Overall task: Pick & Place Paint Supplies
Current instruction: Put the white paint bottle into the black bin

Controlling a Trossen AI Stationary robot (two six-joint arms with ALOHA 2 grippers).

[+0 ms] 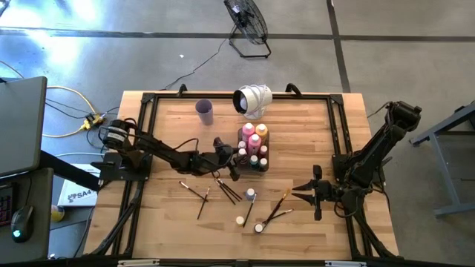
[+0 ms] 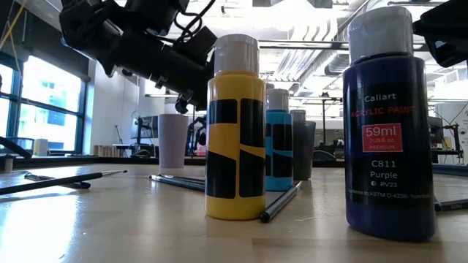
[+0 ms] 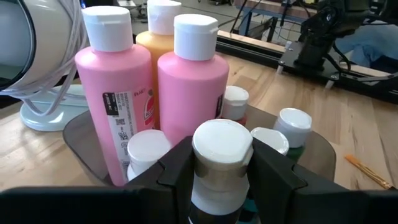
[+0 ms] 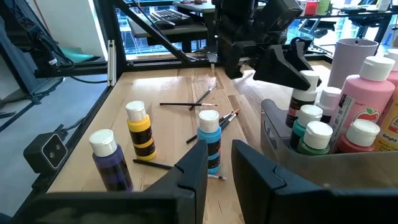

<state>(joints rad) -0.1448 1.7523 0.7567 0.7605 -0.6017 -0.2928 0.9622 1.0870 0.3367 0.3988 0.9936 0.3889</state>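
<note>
A clear grey tray (image 3: 79, 127) holds two pink bottles (image 3: 189, 93), an orange one (image 3: 149, 46) and several tiny white-capped ones. My left gripper (image 1: 236, 165) is at the tray's near-left corner, shut on a tiny white-capped bottle (image 3: 222, 144) with a dark body (image 4: 303, 99). My right gripper (image 4: 219, 163) hovers slightly open over the table's right part, with nothing between its fingers. Yellow (image 4: 142, 134), blue (image 4: 210, 142) and purple (image 4: 112, 160) bottles stand on the table in front of it. Paintbrushes (image 1: 225, 189) lie flat around them. My left gripper pinches the tiny bottle between its two fingers, on the body just under the white cap (image 3: 214, 186). The fingers (image 3: 171, 171) come nearly level from the table's left side. The bottle stands upright in the hold; the tray's wall (image 4: 280, 134) hides its lower end.
A lilac cup (image 1: 205, 111) and a white fan-like device (image 1: 252, 100) stand at the table's far side behind the tray. More brushes (image 1: 274, 209) lie near the front, between the loose bottles. A black frame (image 1: 338, 126) borders the table.
</note>
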